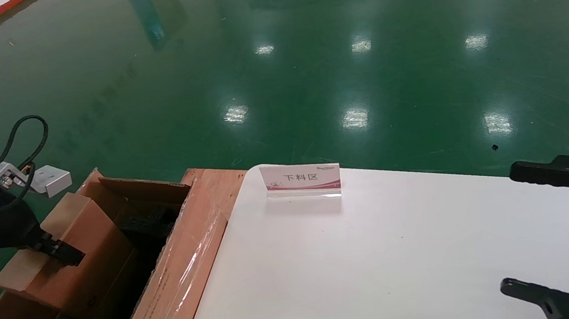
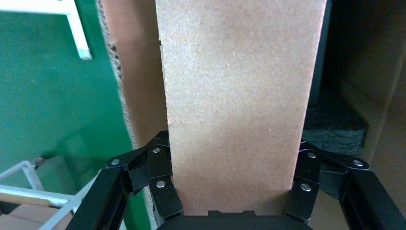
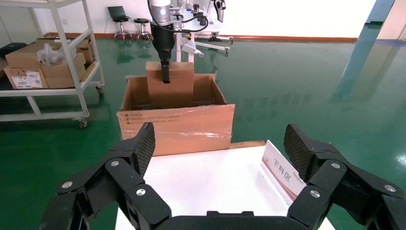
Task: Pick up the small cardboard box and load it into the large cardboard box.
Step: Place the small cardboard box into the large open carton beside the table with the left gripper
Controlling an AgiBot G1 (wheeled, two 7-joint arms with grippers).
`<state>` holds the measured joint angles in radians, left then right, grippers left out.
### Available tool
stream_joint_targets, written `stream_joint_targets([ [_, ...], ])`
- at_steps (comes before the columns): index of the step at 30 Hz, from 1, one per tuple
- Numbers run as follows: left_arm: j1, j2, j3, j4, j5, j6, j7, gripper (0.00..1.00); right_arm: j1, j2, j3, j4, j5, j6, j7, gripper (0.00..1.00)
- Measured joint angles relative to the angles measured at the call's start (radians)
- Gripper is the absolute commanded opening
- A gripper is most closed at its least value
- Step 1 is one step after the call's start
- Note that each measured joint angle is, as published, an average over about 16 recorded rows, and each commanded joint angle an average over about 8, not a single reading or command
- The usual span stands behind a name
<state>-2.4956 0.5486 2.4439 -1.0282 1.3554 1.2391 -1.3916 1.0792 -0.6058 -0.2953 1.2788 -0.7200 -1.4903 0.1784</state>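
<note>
**Small box held upright in the mouth of the carton**

The small cardboard box (image 1: 65,245) stood on end, partly lowered into the large cardboard box (image 1: 173,282), near the carton's far wall as seen from the white surface. The left hand (image 1: 63,252) gripped it from above, its black fingers (image 2: 165,191) pressed against the two opposite sides of the plain brown panel (image 2: 234,105). In the right wrist view the same box (image 3: 170,88) rose above the carton's rim, with the left hand (image 3: 165,74) clamped on its upper edge.

The carton (image 3: 174,127) sat on a brown support, touching the edge of the white surface (image 1: 396,252). Its near flap carried shiny clear tape (image 1: 192,266), and black foam (image 1: 146,221) showed inside.

On the surface, a small sign with red trim and Chinese characters (image 1: 300,180) stood near the far edge.

The right hand (image 3: 220,167) hung over the surface's right side, well apart from the carton, its fingers (image 3: 141,146) spread wide and holding nothing.
</note>
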Motion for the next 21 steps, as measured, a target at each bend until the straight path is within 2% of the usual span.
stream_joint_targets([
  [21, 0.073, 0.048, 0.008, 0.03, 0.02, -0.059, -0.043, 0.0, 0.0, 0.0, -0.001, 0.0, 0.001, 0.0, -0.001, 1.0],
])
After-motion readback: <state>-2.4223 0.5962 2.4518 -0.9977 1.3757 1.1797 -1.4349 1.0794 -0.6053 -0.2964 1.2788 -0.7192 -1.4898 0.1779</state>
